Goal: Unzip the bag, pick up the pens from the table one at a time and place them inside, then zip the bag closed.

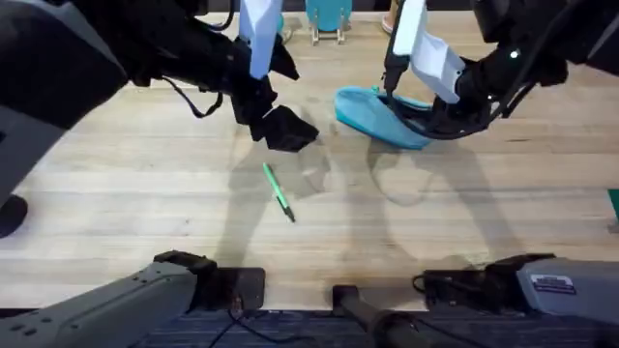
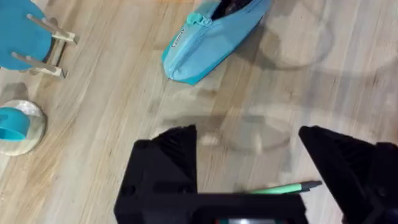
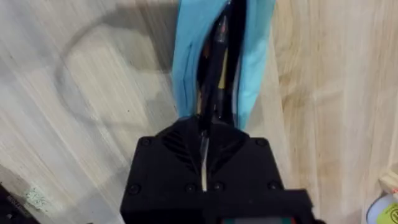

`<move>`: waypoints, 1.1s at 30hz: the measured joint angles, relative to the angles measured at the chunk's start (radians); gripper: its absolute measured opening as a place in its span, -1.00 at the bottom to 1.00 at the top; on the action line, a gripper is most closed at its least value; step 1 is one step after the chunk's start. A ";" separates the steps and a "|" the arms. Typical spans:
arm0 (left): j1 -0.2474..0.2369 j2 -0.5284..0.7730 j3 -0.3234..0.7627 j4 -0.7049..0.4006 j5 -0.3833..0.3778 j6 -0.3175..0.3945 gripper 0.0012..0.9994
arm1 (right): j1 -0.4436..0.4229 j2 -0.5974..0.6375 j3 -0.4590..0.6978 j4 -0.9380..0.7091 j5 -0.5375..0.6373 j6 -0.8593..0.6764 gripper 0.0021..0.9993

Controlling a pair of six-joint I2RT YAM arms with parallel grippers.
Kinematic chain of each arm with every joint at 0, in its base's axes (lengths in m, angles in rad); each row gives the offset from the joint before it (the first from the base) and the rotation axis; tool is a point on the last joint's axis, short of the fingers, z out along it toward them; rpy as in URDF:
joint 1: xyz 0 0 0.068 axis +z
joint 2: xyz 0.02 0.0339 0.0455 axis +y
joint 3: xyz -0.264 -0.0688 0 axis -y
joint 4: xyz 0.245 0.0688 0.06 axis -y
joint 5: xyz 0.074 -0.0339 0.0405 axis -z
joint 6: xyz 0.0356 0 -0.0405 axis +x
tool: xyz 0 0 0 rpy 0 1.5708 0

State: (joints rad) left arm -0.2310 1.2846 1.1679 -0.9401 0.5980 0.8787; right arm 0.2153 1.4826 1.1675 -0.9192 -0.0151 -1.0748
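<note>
On the table (image 1: 145, 203), the teal bag (image 1: 377, 116) lies unzipped, a small label on its end too blurred to read. Right gripper (image 3: 204, 134) is shut beside a dark pen (image 3: 219, 56) inside it. Left gripper (image 2: 249, 155) hangs spread above the green pen (image 1: 279, 192).

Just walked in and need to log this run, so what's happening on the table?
The right end effector is at the open teal bag, its fingers shut, with a dark pen lying in the opening. The left end effector hovers open above the green pen, which lies on the table.
</note>
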 joint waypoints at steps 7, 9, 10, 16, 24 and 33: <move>0.000 0.000 0.000 0.000 0.000 0.000 0.99 | 0.000 0.022 0.000 0.020 0.000 0.000 -0.94; 0.000 0.000 0.000 0.000 0.000 0.000 0.99 | 0.000 0.042 0.000 0.045 0.001 0.001 -0.94; 0.000 0.000 0.000 0.000 0.000 0.000 0.99 | 0.000 0.051 0.000 0.055 0.002 0.005 -0.94; 0.000 0.000 0.000 0.000 0.000 0.000 0.99 | -0.001 0.084 -0.002 0.105 0.007 0.023 -0.94; 0.000 0.000 0.000 0.000 0.000 0.000 0.99 | 0.000 0.084 -0.005 0.166 -0.025 0.079 -0.94; 0.000 0.000 0.000 0.000 0.000 0.000 0.99 | 0.019 0.084 -0.005 0.177 -0.123 0.107 -0.94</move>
State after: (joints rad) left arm -0.2310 1.2846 1.1679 -0.9401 0.5982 0.8787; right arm 0.2345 1.5665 1.1622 -0.7423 -0.1384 -0.9683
